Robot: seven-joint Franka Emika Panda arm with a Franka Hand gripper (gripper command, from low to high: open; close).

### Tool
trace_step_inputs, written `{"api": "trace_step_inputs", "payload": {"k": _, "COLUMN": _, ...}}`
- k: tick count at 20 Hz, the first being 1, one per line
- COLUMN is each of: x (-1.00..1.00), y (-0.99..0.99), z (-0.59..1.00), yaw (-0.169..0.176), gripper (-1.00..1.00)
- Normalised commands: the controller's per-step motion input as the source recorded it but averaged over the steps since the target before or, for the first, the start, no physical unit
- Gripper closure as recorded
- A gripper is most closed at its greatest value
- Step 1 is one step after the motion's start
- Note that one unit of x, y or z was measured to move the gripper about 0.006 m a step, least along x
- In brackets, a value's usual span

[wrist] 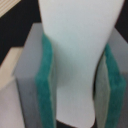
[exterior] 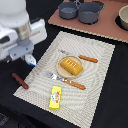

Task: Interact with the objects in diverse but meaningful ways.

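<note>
While the gripper pinches the white-and-blue plastic piece between teal pads (at nine o'clock of the orange-yellow ridged bread block); that narrow hold may slip, dropping it onto the black tablecloth.

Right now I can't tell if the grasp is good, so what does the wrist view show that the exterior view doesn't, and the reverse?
Only the wrist view shows the grip up close: green pads on both sides of the white piece.

Only the exterior view shows the layout: the bread on a plate, the yellow packet, the brown stick and the pots on the far board.

Both show the gripper holding the white piece, by the striped mat.
</note>
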Motion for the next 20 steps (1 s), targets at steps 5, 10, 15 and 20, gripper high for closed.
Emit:
{"api": "trace_step_inputs", "payload": {"k": 5, "x": -0.28, "y": 0.33, "z": -0.29, "yaw": 0.024, "gripper": 1.0}}
{"api": "trace_step_inputs", "payload": {"k": 10, "x": -0.3, "y": 0.38, "z": -0.28, "yaw": 0.022, "gripper": 1.0}}
{"api": "trace_step_inputs", "payload": {"k": 15, "x": -0.09, "y": 0.73, "z": 0.26, "yaw": 0.022, "gripper": 1.0}}
{"api": "trace_step_inputs", "payload": {"k": 20, "x": 0.0, "y": 0.86, "z": 0.5, "yaw": 0.023, "gripper": 1.0}}
